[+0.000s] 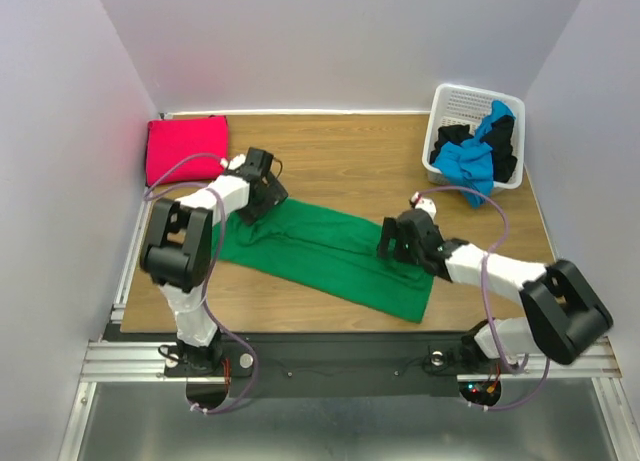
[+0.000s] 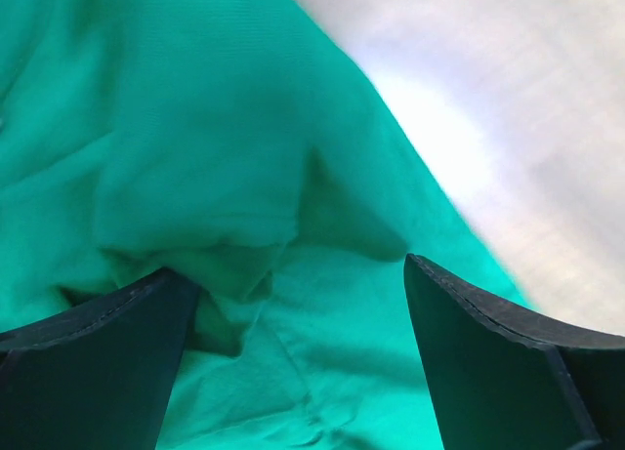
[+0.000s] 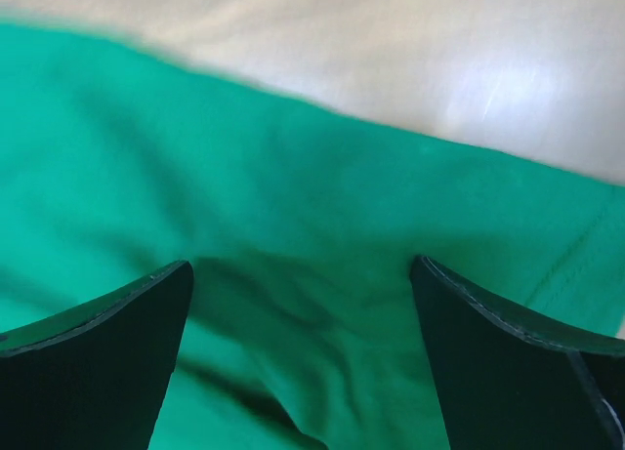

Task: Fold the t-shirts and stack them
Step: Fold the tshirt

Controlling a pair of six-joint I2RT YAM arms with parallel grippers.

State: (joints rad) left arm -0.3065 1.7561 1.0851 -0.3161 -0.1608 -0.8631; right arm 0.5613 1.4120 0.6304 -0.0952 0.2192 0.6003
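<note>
Green t-shirt (image 1: pixel 330 256) lies in a long band across the table (image 1: pixel 350 151) — left gripper (image 2: pixel 293 294) and right gripper (image 3: pixel 303 284) sit over opposite ends, jaws apart, and would best pinch matching edges together before folding.

You are getting bare bench (image 1: pixel 340 161) running across the top middle of the frame, between the folded magenta t-shirt (image 1: pixel 186 148) sitting upper left and the white basket (image 1: pixel 465 103) standing upper right. The green t-shirt (image 1: pixel 320 251) is lying diagonally across the centre, with walls (image 1: pixel 60 131) boxing in both sides.
</note>
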